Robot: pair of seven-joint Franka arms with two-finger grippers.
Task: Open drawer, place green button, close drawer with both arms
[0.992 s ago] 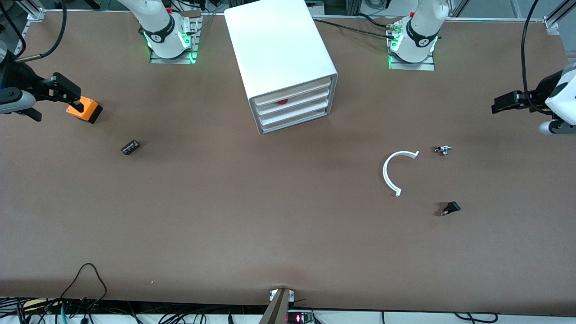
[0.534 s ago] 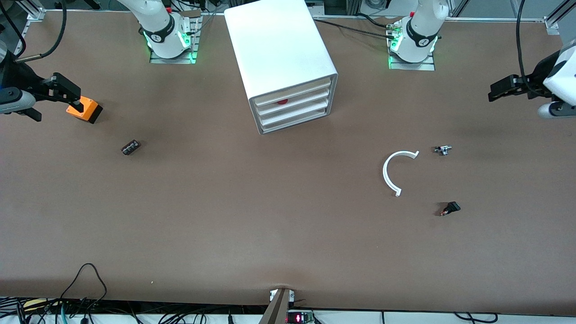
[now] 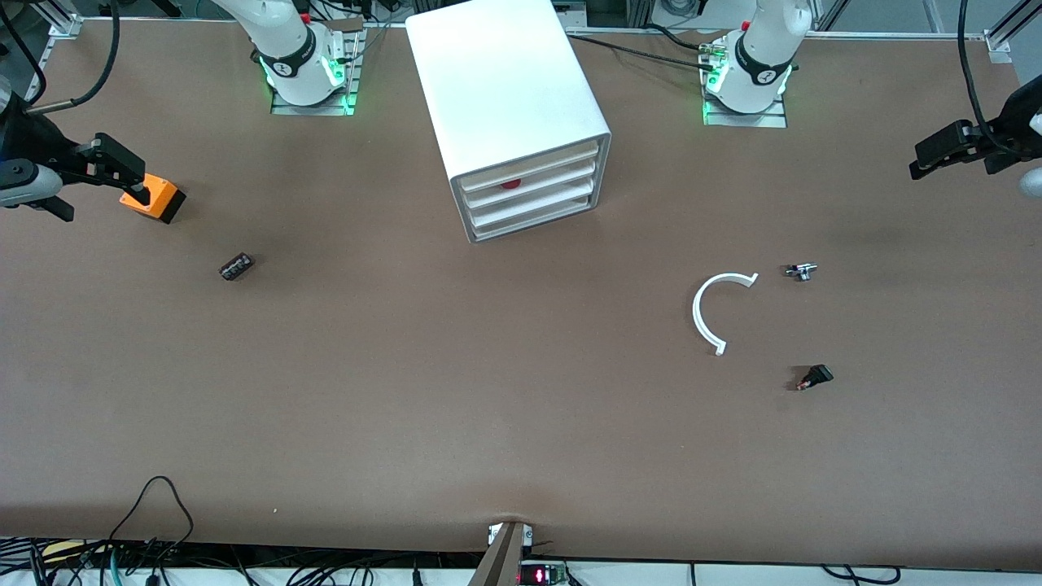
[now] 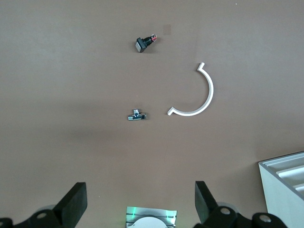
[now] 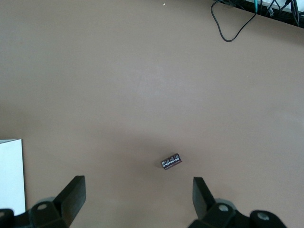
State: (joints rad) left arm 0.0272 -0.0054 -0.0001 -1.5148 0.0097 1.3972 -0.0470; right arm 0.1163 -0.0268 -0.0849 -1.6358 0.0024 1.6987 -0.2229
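The white cabinet (image 3: 509, 106) stands mid-table between the two arm bases, and its corner shows in the left wrist view (image 4: 285, 180). All of its drawers (image 3: 529, 191) are shut; a red item shows through one upper drawer. The button is in view. My left gripper (image 3: 928, 159) hangs open over the table's edge at the left arm's end, with nothing between its fingers (image 4: 140, 190). My right gripper (image 3: 130, 175) is open and empty (image 5: 137, 183), high over the table near an orange box (image 3: 159, 198) at the right arm's end.
A white curved strip (image 3: 716, 313), a small metal fitting (image 3: 801, 271) and a small black button (image 3: 814, 377) lie toward the left arm's end. A small black block (image 3: 236, 266) lies near the orange box. Cables run along the table's near edge.
The left gripper has swung outward and toward the bases' side of the table. The right arm has not moved, and nothing on the table has shifted.
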